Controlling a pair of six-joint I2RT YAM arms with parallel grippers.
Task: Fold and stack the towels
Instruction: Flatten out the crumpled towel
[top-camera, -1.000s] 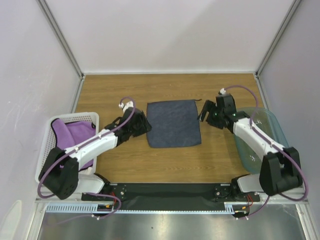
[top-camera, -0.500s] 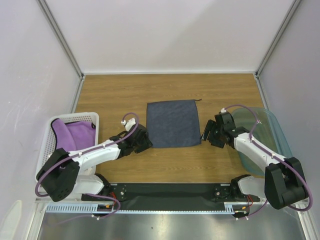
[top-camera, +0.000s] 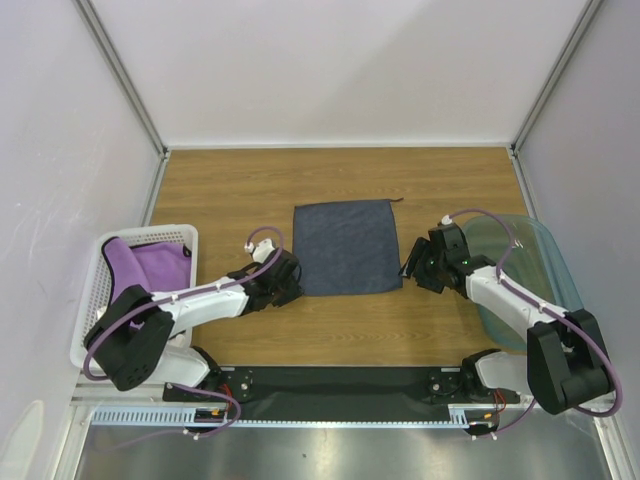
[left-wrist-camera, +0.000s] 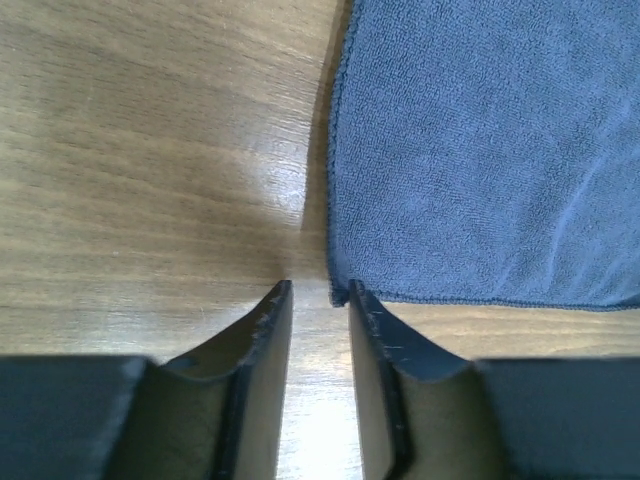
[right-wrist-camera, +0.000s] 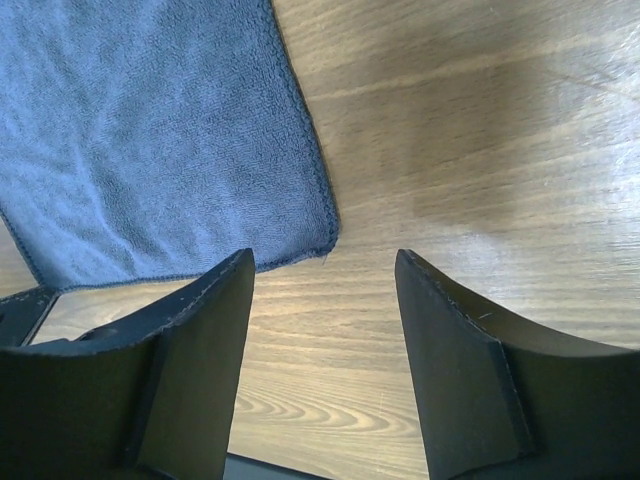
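A dark navy towel lies spread flat in the middle of the wooden table. My left gripper sits low at its near-left corner. In the left wrist view that gripper has a narrow gap with the tip of the towel corner in it, touching the right fingertip. My right gripper is at the near-right corner. Seen from the right wrist, it stands part open, with the towel corner just beyond the tips. A purple towel lies bunched in the basket.
A white perforated basket stands at the left table edge beside the left arm. A translucent teal bin sits at the right edge under the right arm. White walls close the table on three sides.
Both grippers have come down the towel's sides to its near corners and dropped low. Both pairs of jaws have narrowed, the left far more. The towel has not moved.
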